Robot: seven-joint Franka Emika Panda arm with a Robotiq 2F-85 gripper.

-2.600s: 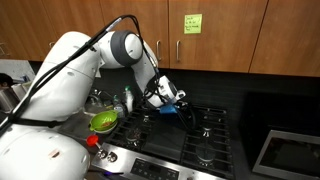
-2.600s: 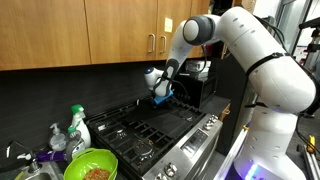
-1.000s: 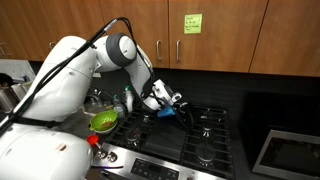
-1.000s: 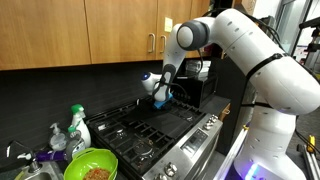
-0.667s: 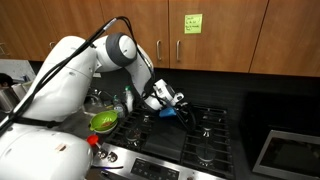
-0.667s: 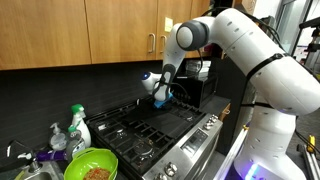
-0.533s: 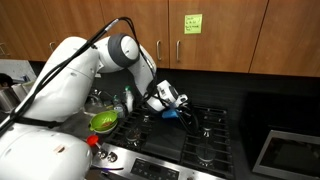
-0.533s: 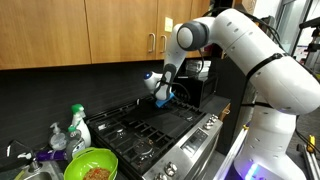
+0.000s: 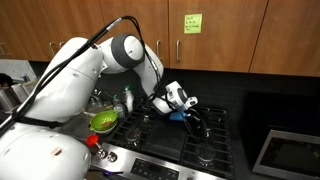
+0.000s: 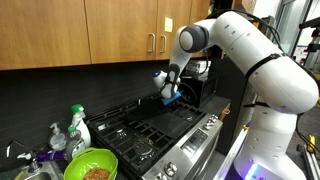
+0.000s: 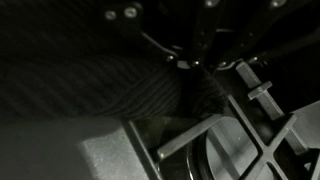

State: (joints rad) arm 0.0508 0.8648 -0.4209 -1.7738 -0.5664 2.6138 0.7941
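My gripper [image 9: 184,107] hangs low over the back of the black gas stove [image 9: 205,135], shut on a dark cloth [image 9: 176,114]. From the opposite side, the gripper [image 10: 166,93] and its blue part [image 10: 168,100] sit near the stove's [image 10: 150,130] rear corner, just above the grates. In the wrist view the gripper [image 11: 196,64] comes in from the top. Dark ribbed fabric of the cloth [image 11: 90,85] fills the upper left, a grate bar [image 11: 185,138] and a round burner [image 11: 235,150] lie below. The fingertips themselves are lost in shadow.
A green bowl [image 9: 104,121] [image 10: 90,165] with brown contents stands by the stove's front corner. Soap bottles [image 10: 77,125] stand beside it. A black appliance [image 10: 196,85] is right behind the gripper. Wooden cabinets [image 9: 215,35] hang overhead, one bearing a yellow note [image 9: 192,22].
The gripper has moved sideways along the back of the stove, away from the green bowl, and slightly downward. Nothing else has moved.
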